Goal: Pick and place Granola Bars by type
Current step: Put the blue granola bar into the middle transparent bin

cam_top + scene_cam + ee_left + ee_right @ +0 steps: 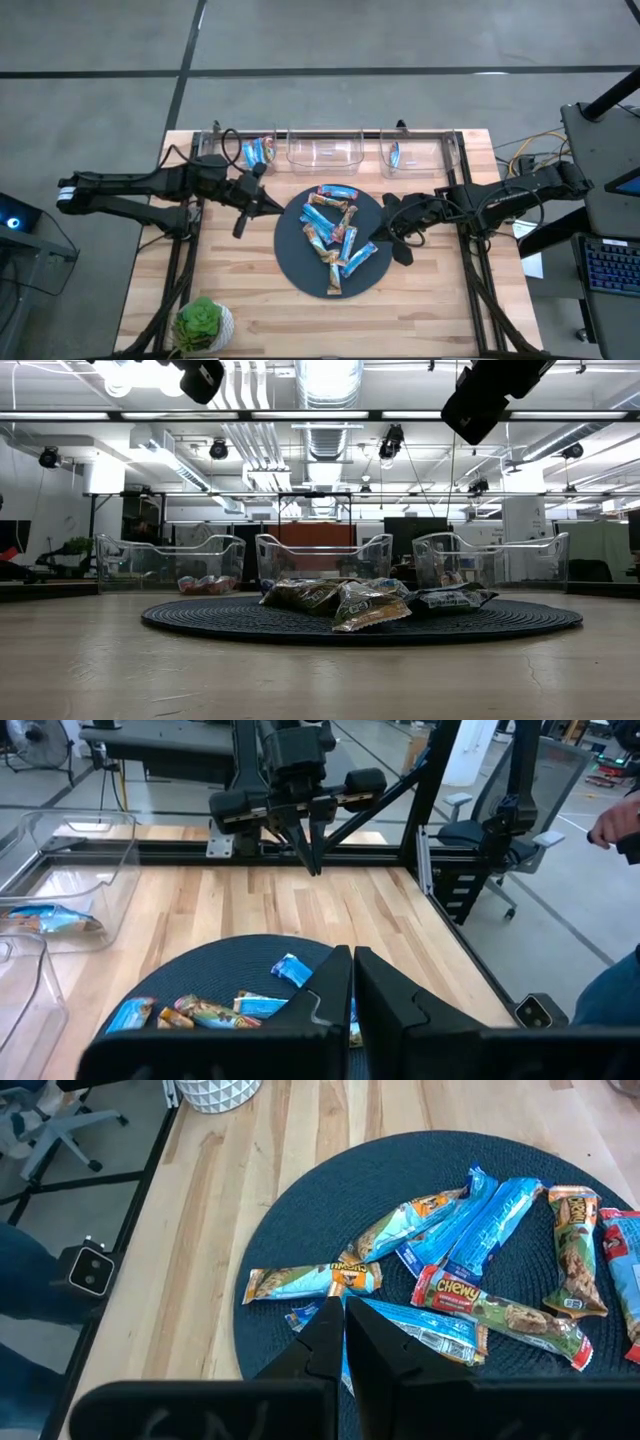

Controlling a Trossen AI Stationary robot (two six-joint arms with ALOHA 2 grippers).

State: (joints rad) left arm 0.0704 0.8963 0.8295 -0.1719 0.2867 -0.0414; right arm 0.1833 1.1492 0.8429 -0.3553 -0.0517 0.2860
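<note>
Currently most bars (335, 232) lie heaped on the dark round mat (292, 262) at the middle of the table (430, 310), wrappers overlapping; bright blue ones mix with brown-tan ones, and one reads "Chewy" (497, 1310) in the right wrist view. Three clear bins stand in a row along the far edge. Left bin (232, 155) holds a few blue-and-red bars (257, 152); middle bin (325, 152) shows no bars; right bin (420, 152) holds one blue bar (394, 154). Left gripper (239, 226) hangs above the wood just off the mat's left rim, fingers pressed together, nothing between them. Right gripper (404, 256) hangs over the mat's right rim, fingers likewise together and empty; its wrist view looks down on the heap with the fingertips (340, 1312) above a light blue bar. Potted plant (203, 323) sits at the near left corner. Low view: bars rest flat on the mat (500, 620), bins (320, 557) behind, both arms overhead.
</note>
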